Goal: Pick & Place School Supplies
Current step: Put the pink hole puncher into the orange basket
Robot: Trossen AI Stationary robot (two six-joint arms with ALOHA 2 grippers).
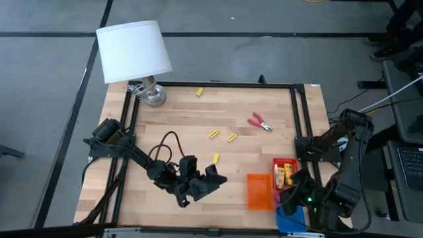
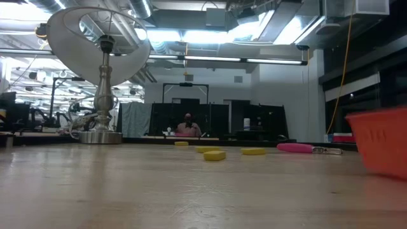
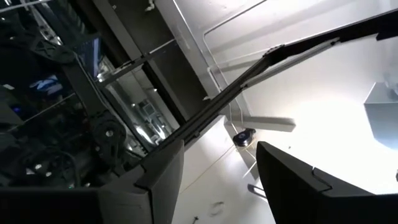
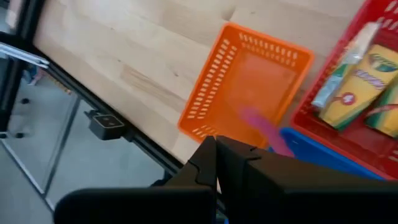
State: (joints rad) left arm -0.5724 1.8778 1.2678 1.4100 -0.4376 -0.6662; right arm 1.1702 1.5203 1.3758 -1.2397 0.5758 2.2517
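High view is showing the left hand (image 1: 210, 182) held high near the front edge of the desk (image 1: 185, 125), fingers spread apart and grasping nothing; its own camera is pointing up at the ceiling. The right hand (image 1: 289, 196) is waiting clenched and empty over the orange tray (image 1: 259, 192), beside the red tray (image 1: 276, 162) where the crayon packs (image 1: 285, 175) are already sitting. 4 yellow blocks are lying loose on the bare wood, the nearest block (image 1: 215, 158) just beyond the left hand, and red-handled pliers (image 1: 260, 122) are resting farther back. Because the left hand is tilting upward, its camera is not seeing the small block.
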